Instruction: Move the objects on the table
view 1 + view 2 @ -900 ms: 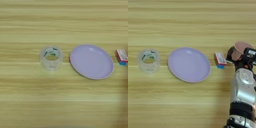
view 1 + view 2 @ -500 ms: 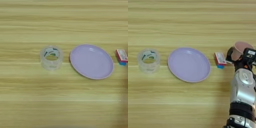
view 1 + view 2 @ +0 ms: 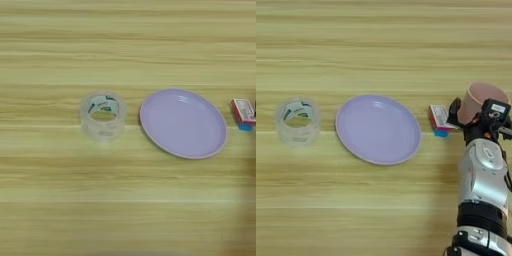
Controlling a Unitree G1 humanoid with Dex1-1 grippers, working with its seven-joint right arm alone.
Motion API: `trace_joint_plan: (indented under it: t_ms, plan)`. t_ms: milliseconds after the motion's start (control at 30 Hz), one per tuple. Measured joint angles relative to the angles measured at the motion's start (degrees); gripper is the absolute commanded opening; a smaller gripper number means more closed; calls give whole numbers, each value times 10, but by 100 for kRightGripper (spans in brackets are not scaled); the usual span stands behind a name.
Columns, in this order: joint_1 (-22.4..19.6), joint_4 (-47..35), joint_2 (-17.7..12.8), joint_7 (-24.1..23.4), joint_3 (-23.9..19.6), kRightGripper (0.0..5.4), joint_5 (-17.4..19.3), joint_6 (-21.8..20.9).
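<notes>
The pale pink cup (image 3: 483, 100) is not yet gripped by the right gripper (image 3: 474, 114), whose black fingers (image 3: 455, 111) are open around its sides, at the right of the wooden table (image 3: 125, 45). The red-and-white box (image 3: 439, 119) is lying just left of the cup, beside the lilac plate (image 3: 378, 129). A clear tape roll (image 3: 103, 114) is standing left of the plate

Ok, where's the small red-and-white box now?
The box lies right of the lilac plate, just left of the gripper at the pink cup.
</notes>
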Motion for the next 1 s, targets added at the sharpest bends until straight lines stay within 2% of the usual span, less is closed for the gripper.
trace_joint_plan:
  t_ms: [400, 1000]
  plan:
    - [-15, 39, -6, -1, 0, 538, -2, -17]
    - [-70, 172, -40, 3, 1, 538, -3, -76]
